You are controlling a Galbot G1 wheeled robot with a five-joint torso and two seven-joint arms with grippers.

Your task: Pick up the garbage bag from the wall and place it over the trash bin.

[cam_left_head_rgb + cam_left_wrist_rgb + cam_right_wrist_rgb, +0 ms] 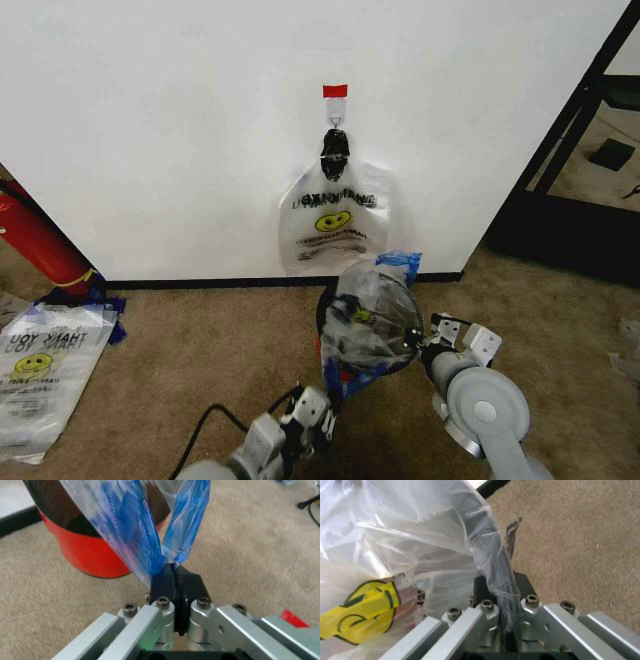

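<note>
The bag (368,318) sits low and centre in the head view, draped over the top of the bin (325,352), which stands on the carpet (180,340) just in front of the wall (150,120). Another bag hangs from a clip (335,152) on the wall above it.

Both grippers hold the bag from opposite sides, so it lies stretched between them. The left gripper (175,579), at the bin's lower left in the head view, has its jaws pressed together on a blue strip (135,536) of the bag's edge; the strip runs from the jaws toward the bin's red base (90,555). The right gripper (502,592), at the bin's right, pinches a fold of clear film against what looks like the bin's dark rim.

The bag seems to lie spread across the bin's open top, crumpled. Whether the film reaches all round the rim I cannot tell. Neither arm is clearly the nearer.
</note>
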